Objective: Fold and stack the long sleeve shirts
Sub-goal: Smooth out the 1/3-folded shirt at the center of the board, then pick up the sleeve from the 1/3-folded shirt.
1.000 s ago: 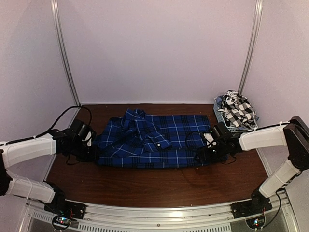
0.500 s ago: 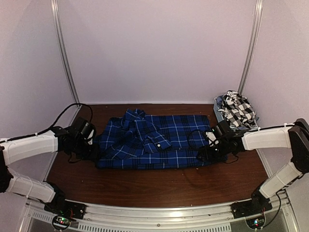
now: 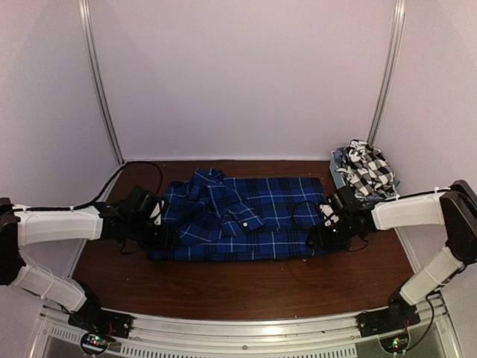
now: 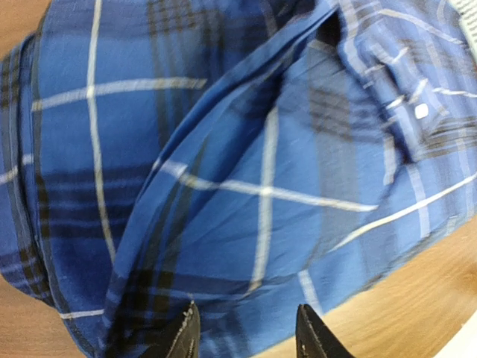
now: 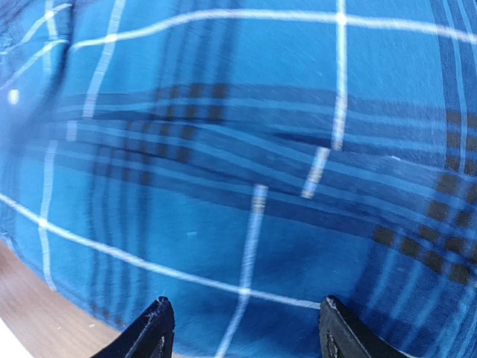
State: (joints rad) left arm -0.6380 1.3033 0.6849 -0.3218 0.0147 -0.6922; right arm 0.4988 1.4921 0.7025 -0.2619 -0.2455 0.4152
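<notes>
Seen from above, the whole layout is plain. The royal-blue plaid shirt (image 3: 246, 212) lies spread on the brown bench (image 3: 246, 287) between the left gripper (image 3: 167, 237) and the right gripper (image 3: 319, 237). The black-and-white check shirt (image 3: 367, 168) sits heaped in a small grey basket (image 3: 337, 176) beyond the right gripper, toward the back wall. The wrist cameras show none of that, only cloth close up. The left one catches a raised diagonal fold and, off to one side, a cuff with a white button (image 4: 422, 110); the right one shows a flatter stretch of plaid with shallow wrinkles. The blue shirt makes a rough rectangle, with its collar and a sleeve bunched on top nearer the left gripper. Both arms reach in low from the sides, each gripper at a near corner of the blue shirt. The left gripper's fingers stand partly apart and the right's wider, and neither appears to pinch any cloth.
</notes>
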